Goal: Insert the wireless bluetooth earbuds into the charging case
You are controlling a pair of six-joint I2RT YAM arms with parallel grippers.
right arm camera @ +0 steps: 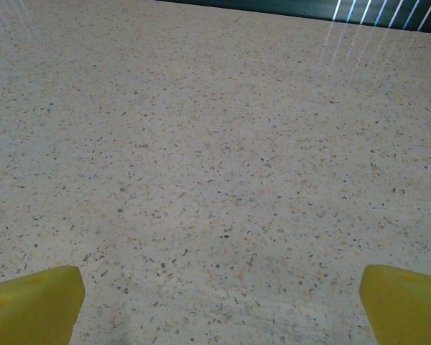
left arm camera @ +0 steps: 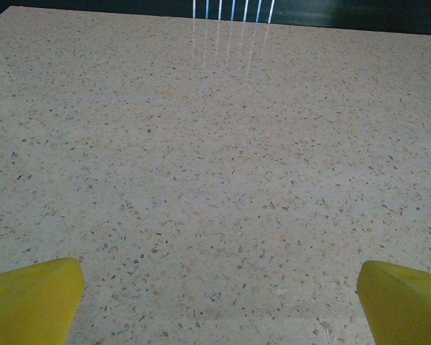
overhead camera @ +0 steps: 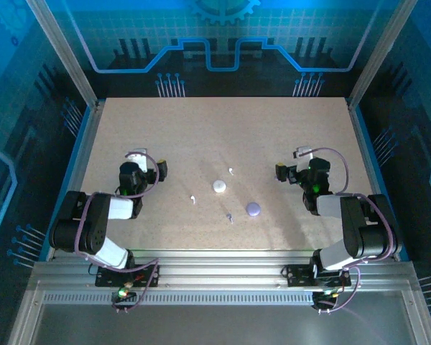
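The left pincer (left arm camera: 219, 302) stands wide open, its yellow wedge-shaped fingertips (left arm camera: 32, 298) spread far apart over the pale, speckled, stone-like surface (overhead camera: 223, 122). There is open room ahead of it up to the far edge. Off to its right, well apart, lies a tiny white earbud (overhead camera: 194, 198). Next come the round, flat white charging case (overhead camera: 220, 186), a lavender earbud (overhead camera: 229, 215) and a second white earbud (overhead camera: 231, 171), none touching. A smooth lavender disc (overhead camera: 253, 209) follows. The right pincer (right arm camera: 219, 302), well right of the disc, is likewise spread wide over bare speckled ground.
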